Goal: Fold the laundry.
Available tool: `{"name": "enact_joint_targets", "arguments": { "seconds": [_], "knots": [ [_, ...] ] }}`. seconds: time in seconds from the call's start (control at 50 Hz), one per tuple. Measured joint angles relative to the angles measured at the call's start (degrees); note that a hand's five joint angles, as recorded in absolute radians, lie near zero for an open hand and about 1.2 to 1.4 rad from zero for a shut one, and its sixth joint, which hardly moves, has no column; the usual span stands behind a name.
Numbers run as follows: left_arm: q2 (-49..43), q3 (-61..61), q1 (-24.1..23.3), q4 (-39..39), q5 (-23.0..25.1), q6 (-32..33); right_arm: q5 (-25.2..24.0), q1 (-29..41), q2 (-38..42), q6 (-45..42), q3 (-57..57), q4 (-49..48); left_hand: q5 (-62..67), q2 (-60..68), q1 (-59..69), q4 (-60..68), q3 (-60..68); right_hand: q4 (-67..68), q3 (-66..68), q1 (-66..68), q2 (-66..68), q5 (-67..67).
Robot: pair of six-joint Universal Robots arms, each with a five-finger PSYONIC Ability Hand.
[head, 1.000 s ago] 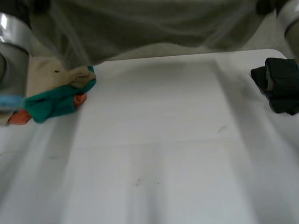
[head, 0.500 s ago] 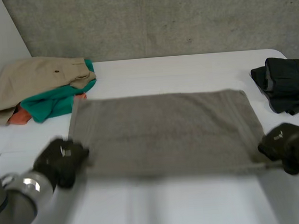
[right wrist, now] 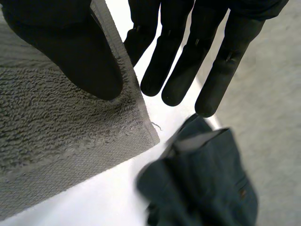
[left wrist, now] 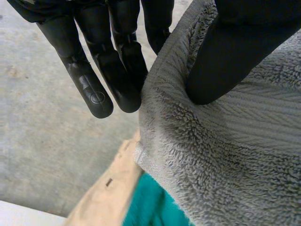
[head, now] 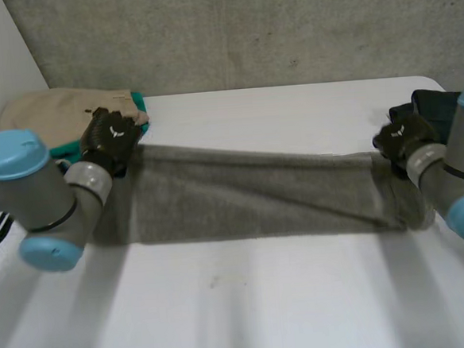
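I have the towel held at both ends; it lies across the middle of the counter, and its top layer hangs in a line between my two hands.

My left hand is at the towel's left corner, close by the tan and green pile; in the left wrist view the thumb presses down on the fluffy cloth and the fingers sit under the edge, so it is pinching the towel.

My right hand is at the right corner, just beside the dark pile; in the right wrist view the thumb lies on top of the hem and the fingers reach past under it, so it is pinching the towel too.

I think the first fold is about half done; the near part of the towel looks doubled over on the counter, but the edge I hold is up in the air and not laid down yet.

What is left, as I see it: set this edge down on the far edge, let go, smooth it, then fold it smaller; the tan and green pile looks loose, so I guess it needs folding as well; I cannot tell if the dark pile is done.
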Motion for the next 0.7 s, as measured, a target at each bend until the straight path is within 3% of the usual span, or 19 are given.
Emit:
{"name": "enact_joint_targets", "arguments": {
  "seconds": [0.12,0.14,0.18,0.22,0.26,0.32,0.56,0.7],
  "knots": [
    [-10.72,12.80,-1.67,0.15,-2.89,-0.89,-0.58,1.22,9.73,-0.46,-10.84,-6.24,0.00,0.00,0.00,0.00,0.00,-0.10,-0.41,-0.31,-0.36,0.34],
    [-12.24,14.55,-2.02,-0.04,-3.26,-0.97,-0.71,1.38,11.82,-0.57,-13.21,-6.95,-0.74,-1.63,-1.15,-1.24,-1.62,-7.79,-7.55,-6.25,-7.39,-6.54],
    [-13.84,16.37,-2.48,-0.23,-3.61,-1.01,-0.84,1.58,15.25,-0.87,-17.18,-7.67,-10.94,-13.56,-14.26,-13.61,-13.24,-25.44,-26.44,-25.05,-26.83,-24.41],
    [-15.10,17.84,-3.06,-0.35,-3.88,-1.00,-0.85,1.78,18.74,-1.31,-21.32,-8.01,-31.01,-33.87,-37.46,-34.08,-33.19,-46.10,-45.89,-44.76,-46.64,-45.37],
    [-15.62,18.54,-3.57,-0.34,-3.97,-1.05,-0.75,1.87,20.65,-1.45,-23.96,-8.09,-47.95,-51.15,-53.99,-51.64,-50.44,-54.15,-53.84,-52.05,-54.16,-52.27],
    [-15.84,18.99,-4.35,-0.24,-4.06,-1.37,-0.49,1.91,22.21,-1.02,-27.55,-8.13,-52.87,-56.72,-56.32,-57.08,-56.24,-56.46,-56.14,-52.74,-55.48,-53.55],
    [-7.83,14.57,-4.94,-1.40,-6.02,-7.72,-0.24,1.09,11.15,9.92,-26.16,-5.13,-52.87,-56.76,-56.32,-57.08,-56.24,-56.46,-56.14,-52.74,-55.48,-53.55],
    [3.17,3.57,-4.35,-2.05,-6.72,-14.95,-2.26,-0.96,1.37,16.27,-14.13,12.20,-52.87,-56.76,-56.32,-57.08,-56.24,-56.46,-56.14,-52.74,-55.47,-53.53]
  ]
}}
